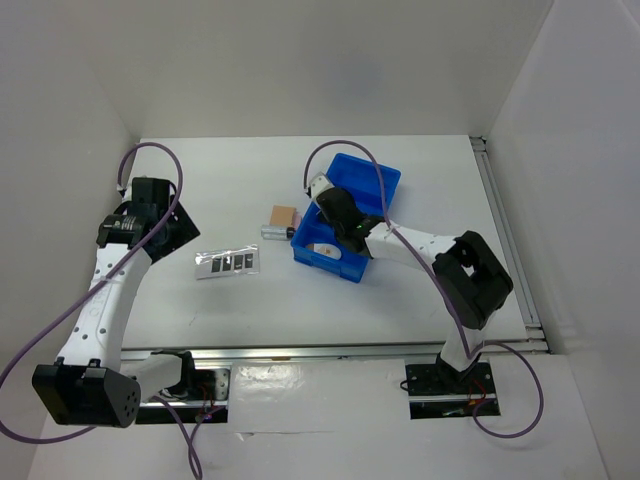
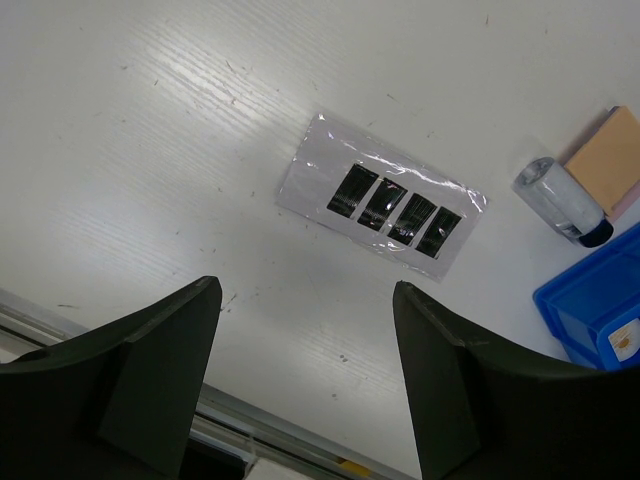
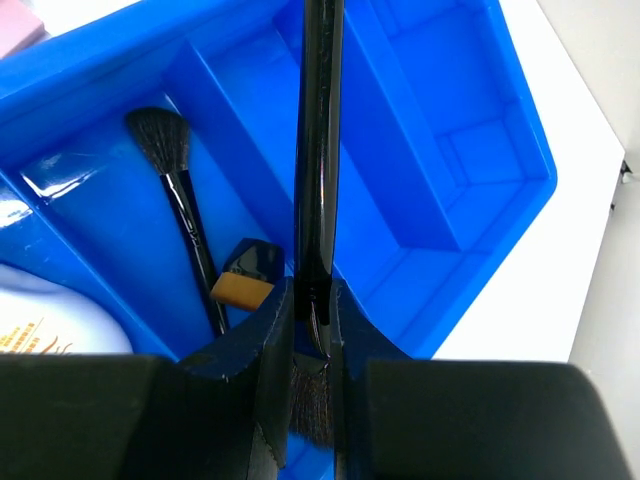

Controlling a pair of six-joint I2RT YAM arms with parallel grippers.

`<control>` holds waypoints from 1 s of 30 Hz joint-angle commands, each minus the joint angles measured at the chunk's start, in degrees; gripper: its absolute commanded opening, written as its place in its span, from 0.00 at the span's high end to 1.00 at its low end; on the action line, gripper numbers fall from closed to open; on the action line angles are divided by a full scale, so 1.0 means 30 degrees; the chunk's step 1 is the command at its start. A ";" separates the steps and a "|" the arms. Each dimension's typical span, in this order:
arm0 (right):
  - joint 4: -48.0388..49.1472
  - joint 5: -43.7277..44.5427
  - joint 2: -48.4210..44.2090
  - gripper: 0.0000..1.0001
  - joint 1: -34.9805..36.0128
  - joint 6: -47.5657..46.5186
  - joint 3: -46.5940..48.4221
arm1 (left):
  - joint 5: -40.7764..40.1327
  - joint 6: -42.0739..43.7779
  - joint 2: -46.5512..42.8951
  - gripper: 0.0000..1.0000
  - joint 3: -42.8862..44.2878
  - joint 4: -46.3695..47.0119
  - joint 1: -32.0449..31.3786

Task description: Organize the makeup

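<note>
My right gripper [image 3: 314, 310] is shut on a thin black brush [image 3: 318, 150], held over the blue bin [image 3: 470, 190], its handle between my fingers. In the bin lie another black brush [image 3: 180, 210], a small black applicator with a tan tip [image 3: 245, 275] and a white oval compact [image 3: 50, 315]. On the table left of the bin are the silver-grey palette strip with dark pans [image 2: 385, 207], the small silver tube [image 2: 560, 200] and the tan square pad [image 2: 608, 155]. My left gripper [image 2: 305, 380] is open and empty, above the table near the palette [image 1: 228, 263].
The blue compartmented bin [image 1: 380, 180] stands mid-table, with my right gripper [image 1: 335, 210] over its left side. A metal rail [image 1: 330, 350] runs along the near table edge and another along the right edge [image 1: 505, 230]. White walls enclose the table.
</note>
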 commanded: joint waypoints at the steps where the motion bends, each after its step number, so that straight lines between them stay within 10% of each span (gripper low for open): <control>1: 0.0038 -0.0269 0.0050 1.00 -0.0034 0.0333 0.0024 | -0.0041 -0.0300 -0.0131 0.17 0.0261 0.0196 -0.0071; 12: -0.0433 -0.0064 0.0050 1.00 0.0757 0.0245 -0.0591 | 0.0135 -0.0300 -0.0512 0.17 0.0085 0.0196 -0.0071; 18: -0.1019 0.0343 0.0050 0.52 0.0757 0.0626 -0.0036 | 0.0135 -0.0300 -0.1127 0.17 -0.0296 0.0196 -0.0071; 30: -0.2857 0.0990 -0.0741 0.35 0.1343 0.1500 0.3800 | 0.0135 0.0051 -0.2299 0.17 -0.0296 0.0196 -0.0071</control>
